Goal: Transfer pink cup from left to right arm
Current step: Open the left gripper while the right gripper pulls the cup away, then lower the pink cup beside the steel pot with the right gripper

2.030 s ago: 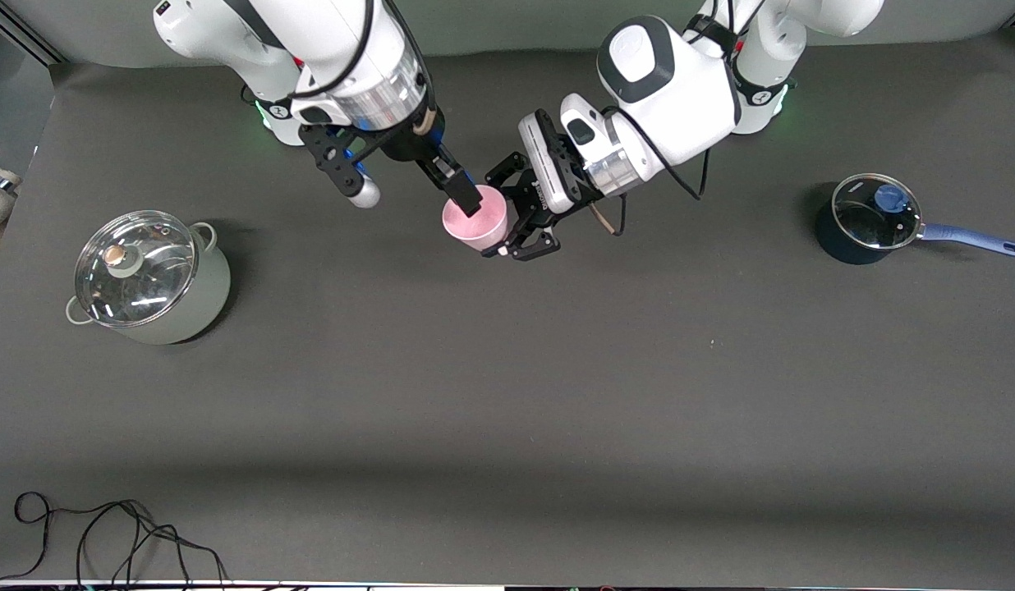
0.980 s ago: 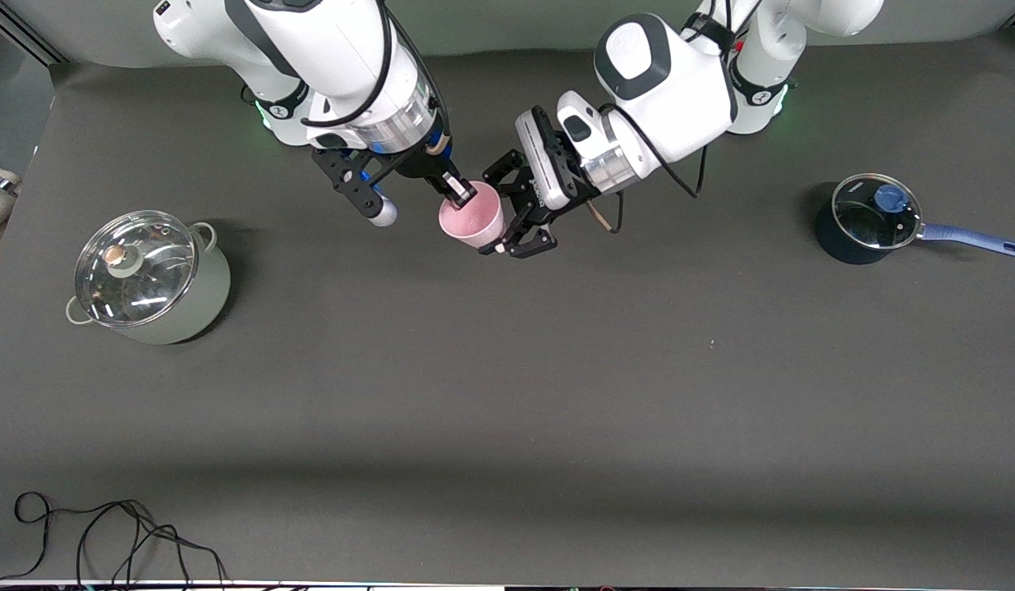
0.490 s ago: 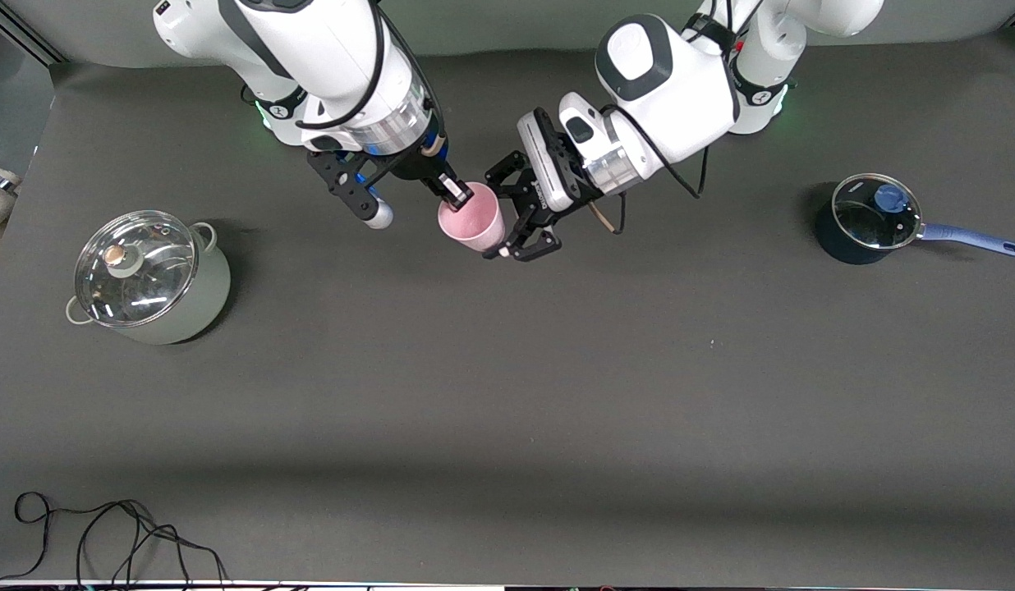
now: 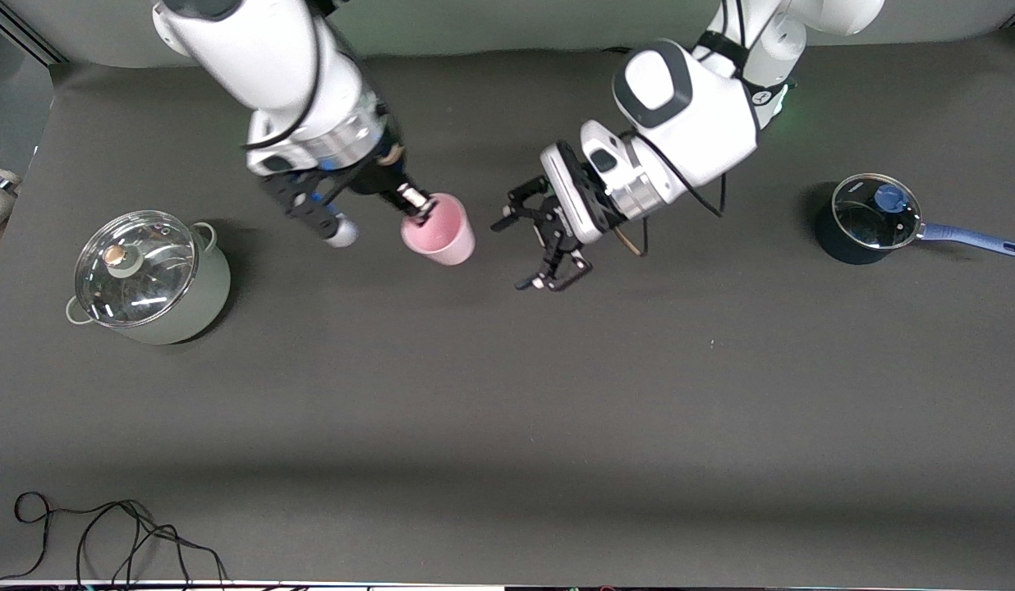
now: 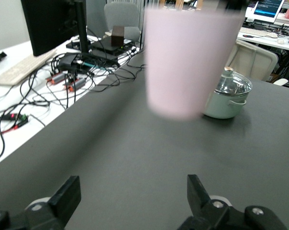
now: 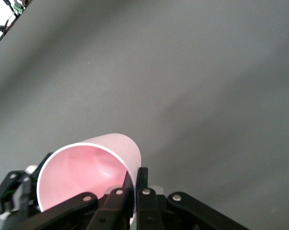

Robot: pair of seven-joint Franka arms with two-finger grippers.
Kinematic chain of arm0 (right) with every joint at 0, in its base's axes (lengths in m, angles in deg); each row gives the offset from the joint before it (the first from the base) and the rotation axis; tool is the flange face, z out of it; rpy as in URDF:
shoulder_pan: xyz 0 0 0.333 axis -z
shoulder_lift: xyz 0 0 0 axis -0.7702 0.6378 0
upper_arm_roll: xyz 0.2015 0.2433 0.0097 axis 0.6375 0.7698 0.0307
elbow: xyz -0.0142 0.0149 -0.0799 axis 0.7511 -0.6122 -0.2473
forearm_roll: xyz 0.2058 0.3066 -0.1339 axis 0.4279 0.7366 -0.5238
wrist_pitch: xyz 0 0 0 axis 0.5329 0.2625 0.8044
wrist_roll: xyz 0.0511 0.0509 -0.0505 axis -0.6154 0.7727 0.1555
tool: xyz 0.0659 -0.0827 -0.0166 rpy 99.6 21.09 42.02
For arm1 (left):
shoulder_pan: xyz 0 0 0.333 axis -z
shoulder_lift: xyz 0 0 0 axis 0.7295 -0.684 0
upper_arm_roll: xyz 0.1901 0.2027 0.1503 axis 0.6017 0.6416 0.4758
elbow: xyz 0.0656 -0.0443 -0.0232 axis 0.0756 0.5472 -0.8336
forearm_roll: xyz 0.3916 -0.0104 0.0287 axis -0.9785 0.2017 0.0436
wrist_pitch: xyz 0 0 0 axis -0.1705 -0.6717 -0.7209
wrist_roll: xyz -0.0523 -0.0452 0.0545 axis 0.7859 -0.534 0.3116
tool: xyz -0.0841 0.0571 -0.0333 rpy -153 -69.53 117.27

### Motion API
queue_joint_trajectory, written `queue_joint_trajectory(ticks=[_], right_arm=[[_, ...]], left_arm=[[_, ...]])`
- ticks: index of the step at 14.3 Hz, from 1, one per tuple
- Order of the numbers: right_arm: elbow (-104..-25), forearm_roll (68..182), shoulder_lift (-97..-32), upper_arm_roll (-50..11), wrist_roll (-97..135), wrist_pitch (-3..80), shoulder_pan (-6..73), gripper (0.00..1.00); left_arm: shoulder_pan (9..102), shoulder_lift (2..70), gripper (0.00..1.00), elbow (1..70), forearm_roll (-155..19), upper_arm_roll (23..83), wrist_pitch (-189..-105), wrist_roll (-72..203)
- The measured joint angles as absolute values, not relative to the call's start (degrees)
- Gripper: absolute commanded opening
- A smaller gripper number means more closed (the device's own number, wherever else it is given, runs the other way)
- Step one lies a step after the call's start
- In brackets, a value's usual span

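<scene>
The pink cup (image 4: 442, 223) is a small pale-pink tumbler held in the air over the table's middle, roughly upright. My right gripper (image 4: 420, 205) is shut on its rim, one finger inside and one outside. The right wrist view shows this grip (image 6: 135, 181) on the cup (image 6: 82, 172). My left gripper (image 4: 514, 254) is open and empty, a short gap from the cup toward the left arm's end. In the left wrist view the cup (image 5: 190, 62) hangs blurred ahead of my open left gripper (image 5: 132, 194), whose fingers (image 5: 65, 196) do not touch it.
A pale green pot with a glass lid (image 4: 150, 279) stands at the right arm's end and shows in the left wrist view (image 5: 228, 98). A dark blue saucepan with a glass lid (image 4: 869, 217) stands at the left arm's end. A black cable (image 4: 105, 533) lies near the front edge.
My left gripper has opened, let go of the cup and drawn back toward the left arm's end. My right gripper has carried the cup toward the right arm's end.
</scene>
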State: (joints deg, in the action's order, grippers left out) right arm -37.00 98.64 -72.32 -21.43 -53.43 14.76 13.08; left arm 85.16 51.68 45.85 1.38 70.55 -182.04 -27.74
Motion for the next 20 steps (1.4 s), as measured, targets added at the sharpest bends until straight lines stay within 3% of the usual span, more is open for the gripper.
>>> queue_joint_trajectory(ticks=[4,9,11,14,20], right_arm=[[-36.9,98.6,-74.1,-30.2,-33.1,6.4,14.0,0.0],[-37.2,98.6,-76.5,-46.2,-3.9,-2.1,14.3,0.0],[-39.0,98.6,-76.9,-52.1,6.0,-2.9,14.3,0.0],[-43.7,98.6,-77.1,-56.7,12.4,-1.3,14.4,0.0],[-57.2,97.4,-78.1,-56.8,12.7,12.5,12.6,0.0]], left_arm=[[75.5,50.4,0.99,46.0,-0.7,70.9,-166.5,-24.5],[60.7,50.5,0.99,45.1,-17.7,71.2,-138.9,-9.1],[56.5,50.7,0.99,42.6,-28.0,71.3,-131.5,-1.5],[54.4,51.3,1.0,36.4,-43.1,71.2,-123.4,10.0],[50.0,51.8,1.0,26.9,-61.3,71.3,-111.5,25.4]])
